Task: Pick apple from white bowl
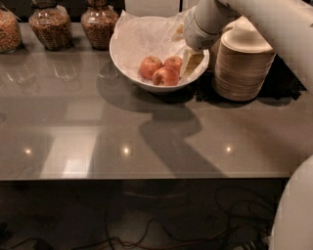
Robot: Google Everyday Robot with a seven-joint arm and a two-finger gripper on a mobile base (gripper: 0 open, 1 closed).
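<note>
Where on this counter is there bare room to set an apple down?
The front half of the table, nearer than the white bowl and the stack of paper bowls, is bare. The back is crowded: jars left, apples in the bowl, the gripper inside its right side, the stack beyond.

Counter and surroundings, as seen from the front.

- Countertop [146, 122]: grey, glossy, wide, with a straight front edge. It carries three small bright light spots [126, 150] in a row and a pale rectangular reflection [68, 151] at the left. Broad soft shadows lie across its middle.
- Glass jars [49, 27]: three along the back left edge, holding brownish contents.
- Stack of beige disposable bowls [244, 63]: at the back right, on a dark patch [288, 83].
- White box [151, 6]: at the back edge, cut off by the frame.
- Space under the counter [73, 215]: dark, with tangled cables [161, 232].
- Gripper [190, 58]: over the back right of the counter.
</note>
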